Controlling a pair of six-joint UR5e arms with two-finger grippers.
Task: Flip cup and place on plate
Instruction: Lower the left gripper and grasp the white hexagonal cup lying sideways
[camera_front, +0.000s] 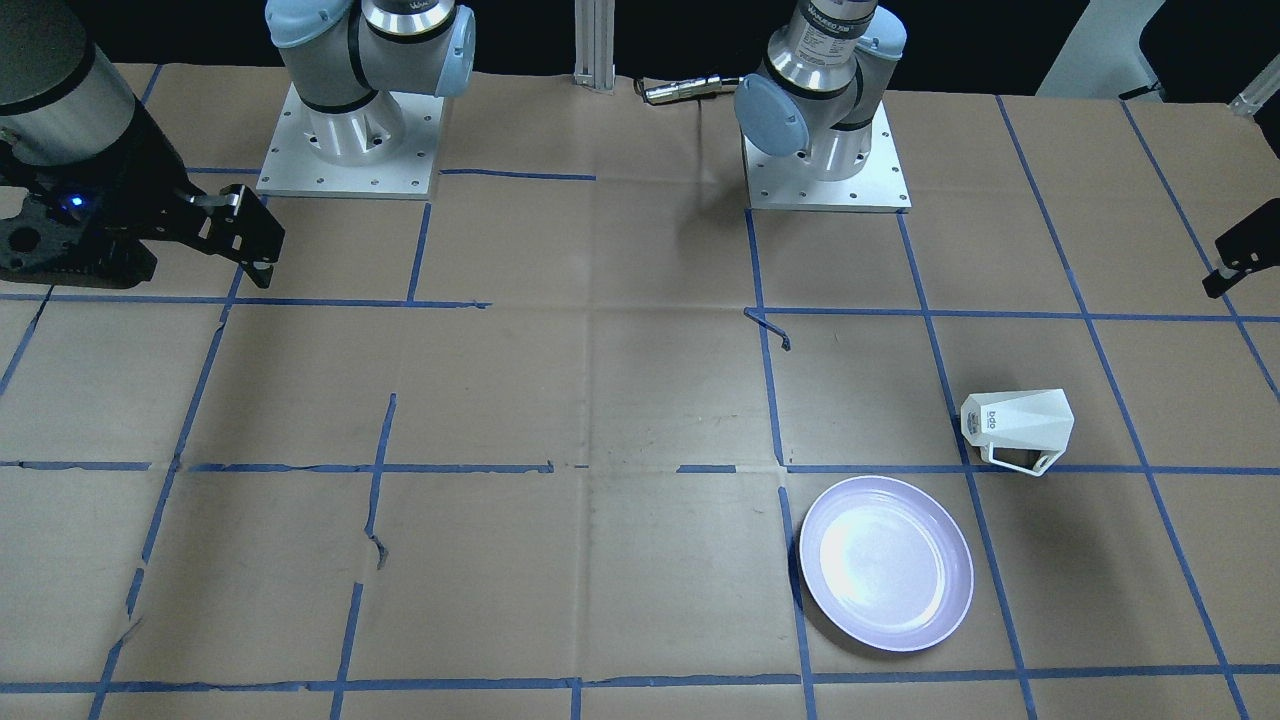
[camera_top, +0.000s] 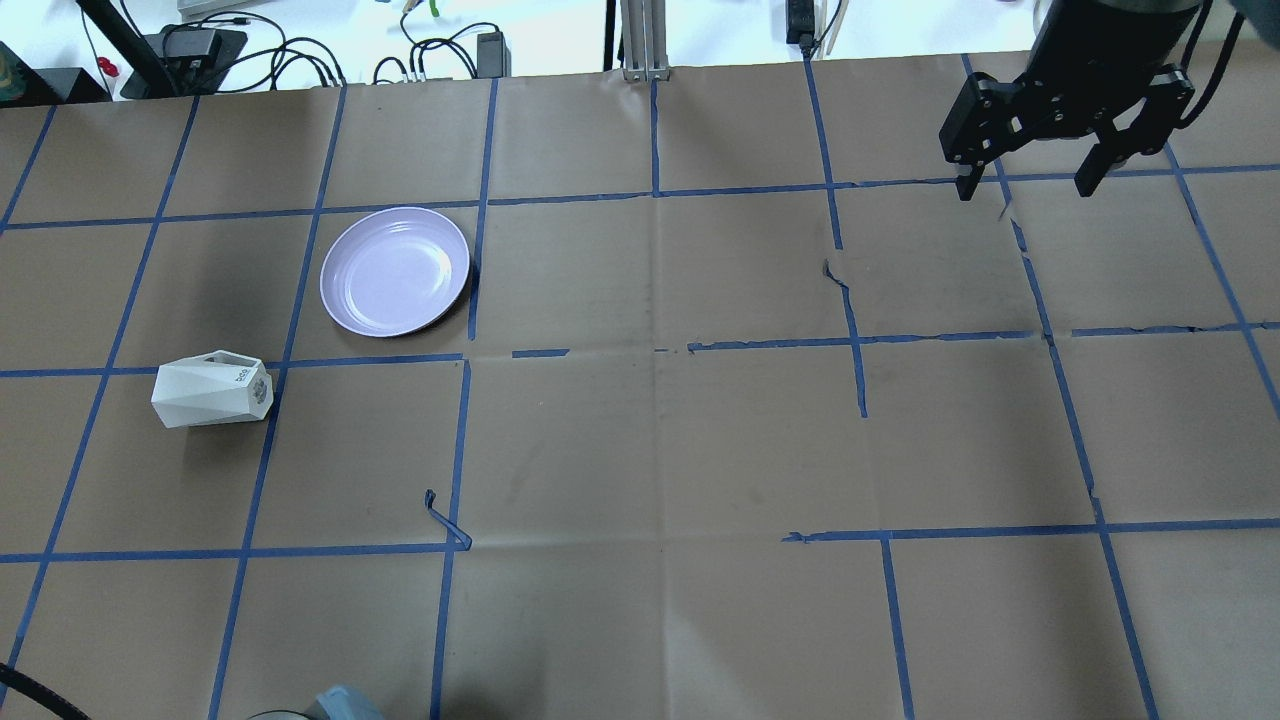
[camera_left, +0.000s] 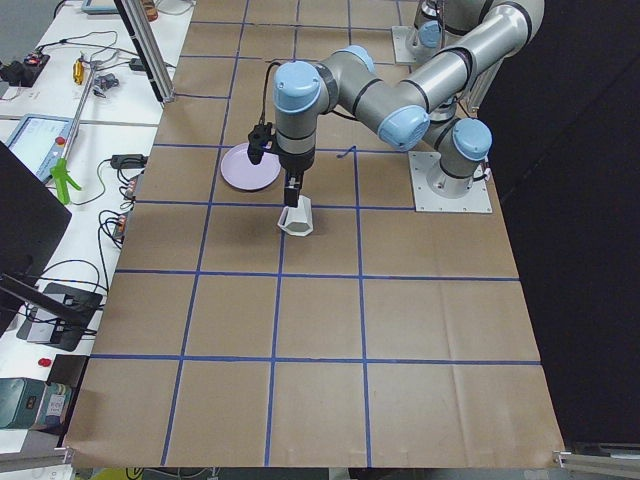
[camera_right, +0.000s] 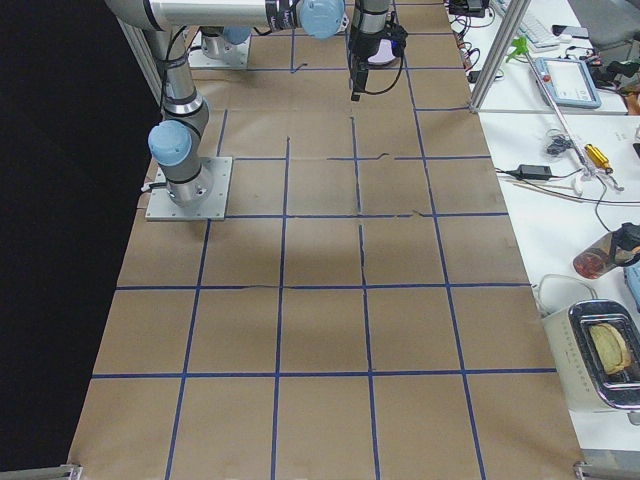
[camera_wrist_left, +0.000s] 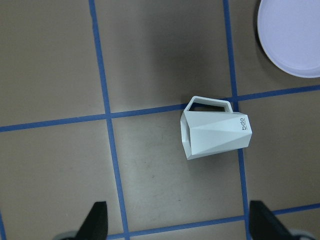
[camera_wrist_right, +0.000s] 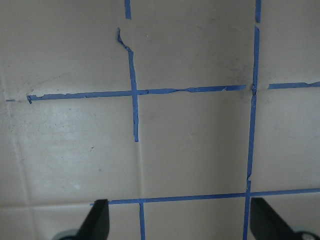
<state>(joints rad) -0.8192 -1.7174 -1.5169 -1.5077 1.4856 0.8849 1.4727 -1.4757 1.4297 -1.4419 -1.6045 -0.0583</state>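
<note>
The white faceted cup (camera_front: 1018, 428) lies on its side on the paper-covered table. Its lettered base points toward the table's middle and its handle toward the plate. It also shows in the overhead view (camera_top: 212, 390) and the left wrist view (camera_wrist_left: 216, 134). The lavender plate (camera_front: 886, 563) sits empty just beyond it (camera_top: 395, 271). My left gripper (camera_wrist_left: 180, 225) hangs open and empty well above the cup; only one finger of the left gripper (camera_front: 1240, 255) shows in the front view. My right gripper (camera_top: 1028, 185) is open and empty, far off on the other side (camera_front: 240, 250).
Brown paper with a blue tape grid covers the table (camera_top: 660, 440). The two arm bases (camera_front: 350, 150) stand at the robot's edge. Cables and gear (camera_top: 200, 50) lie beyond the far edge. A loose tape curl (camera_top: 445, 520) lies near the cup's square.
</note>
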